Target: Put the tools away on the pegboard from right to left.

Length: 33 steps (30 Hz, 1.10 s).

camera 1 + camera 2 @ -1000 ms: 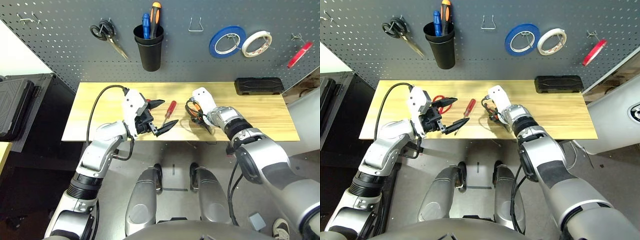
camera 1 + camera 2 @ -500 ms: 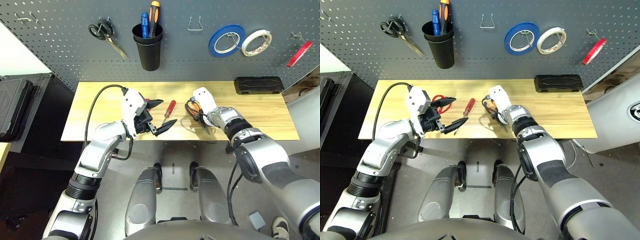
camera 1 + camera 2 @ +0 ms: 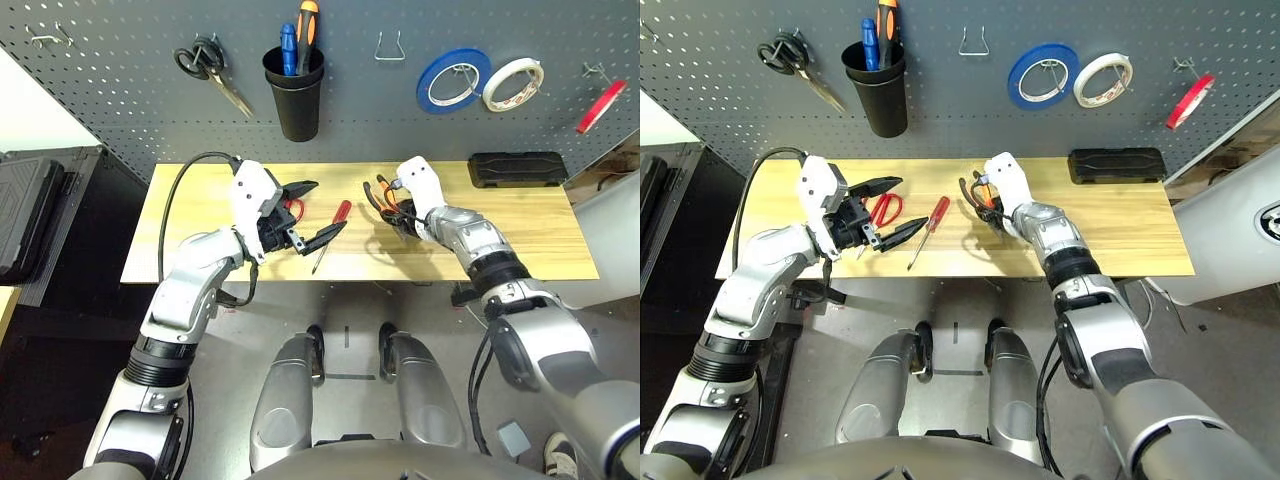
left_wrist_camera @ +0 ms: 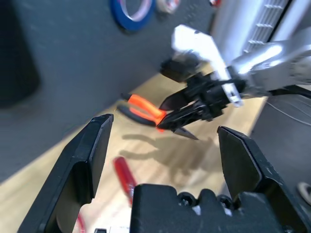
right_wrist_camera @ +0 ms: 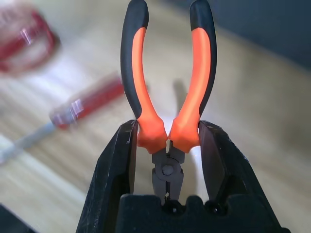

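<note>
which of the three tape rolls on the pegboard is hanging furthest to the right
The thin red tape ring, on the hook right of the white roll; the blue roll hangs left of both.

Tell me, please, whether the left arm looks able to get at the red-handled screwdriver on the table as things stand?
Probably yes: the left tool is open and empty, well above the screwdriver, which lies bare on the table with nothing between them.
</note>
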Each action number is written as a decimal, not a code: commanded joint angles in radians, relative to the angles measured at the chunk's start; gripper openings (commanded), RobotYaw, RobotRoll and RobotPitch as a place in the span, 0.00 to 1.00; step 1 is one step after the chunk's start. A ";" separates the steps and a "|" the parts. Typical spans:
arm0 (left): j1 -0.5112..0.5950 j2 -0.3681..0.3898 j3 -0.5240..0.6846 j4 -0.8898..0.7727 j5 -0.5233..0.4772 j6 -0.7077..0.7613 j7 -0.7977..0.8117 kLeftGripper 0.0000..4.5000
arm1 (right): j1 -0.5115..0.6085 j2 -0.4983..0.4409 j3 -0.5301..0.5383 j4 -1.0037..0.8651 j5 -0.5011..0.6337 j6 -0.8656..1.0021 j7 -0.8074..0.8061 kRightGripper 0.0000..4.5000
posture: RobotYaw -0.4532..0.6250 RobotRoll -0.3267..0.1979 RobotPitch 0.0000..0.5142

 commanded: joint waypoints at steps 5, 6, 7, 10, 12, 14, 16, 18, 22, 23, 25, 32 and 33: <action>-0.017 -0.008 0.060 0.016 -0.034 0.000 0.035 1.00 | 0.008 -0.014 -0.062 -0.157 0.093 -0.004 0.025 0.44 | 0.46 0.62 0.30; -0.024 -0.008 0.072 0.016 -0.041 0.004 0.040 1.00 | 0.000 -0.013 -0.070 -0.181 0.107 -0.002 0.025 0.44 | 0.45 0.62 0.29; -0.030 -0.007 0.083 0.017 -0.047 0.006 0.045 1.00 | -0.007 -0.012 -0.076 -0.199 0.119 -0.005 0.024 0.44 | 0.45 0.62 0.27; -0.042 0.000 0.097 0.020 -0.052 0.008 0.051 1.00 | -0.016 -0.014 -0.085 -0.242 0.155 -0.020 0.043 0.44 | 0.45 0.62 0.26; -0.045 0.006 0.101 0.024 -0.047 0.003 0.051 1.00 | -0.022 -0.015 -0.100 -0.273 0.190 -0.008 0.061 0.44 | 0.45 0.62 0.26; -0.049 0.009 0.109 0.023 -0.052 0.007 0.052 1.00 | -0.031 -0.017 -0.105 -0.296 0.205 -0.006 0.059 0.44 | 0.45 0.62 0.26; -0.050 0.013 0.114 0.020 -0.055 0.010 0.051 1.00 | -0.038 -0.019 -0.105 -0.312 0.211 -0.023 0.054 0.44 | 0.45 0.62 0.26; -0.049 0.017 0.118 0.017 -0.059 0.012 0.050 1.00 | -0.045 -0.017 -0.110 -0.320 0.219 -0.047 0.047 0.44 | 0.45 0.62 0.26; -0.044 0.020 0.125 0.012 -0.072 0.019 0.053 1.00 | -0.053 -0.015 -0.118 -0.323 0.227 -0.100 0.037 0.44 | 0.45 0.62 0.26; -0.043 0.020 0.127 0.011 -0.074 0.021 0.053 1.00 | -0.054 -0.015 -0.118 -0.322 0.227 -0.110 0.036 0.44 | 0.45 0.62 0.26; -0.038 0.021 0.131 0.008 -0.082 0.027 0.051 1.00 | -0.055 -0.015 -0.117 -0.320 0.224 -0.124 0.028 0.44 | 0.45 0.62 0.27; 0.000 0.022 0.134 0.008 -0.087 0.024 0.052 1.00 | -0.057 -0.015 -0.124 -0.331 0.229 -0.218 0.030 0.44 | 0.44 0.62 0.28; 0.003 0.022 0.135 0.008 -0.089 0.024 0.053 1.00 | -0.060 -0.017 -0.123 -0.331 0.226 -0.233 0.029 0.44 | 0.44 0.62 0.28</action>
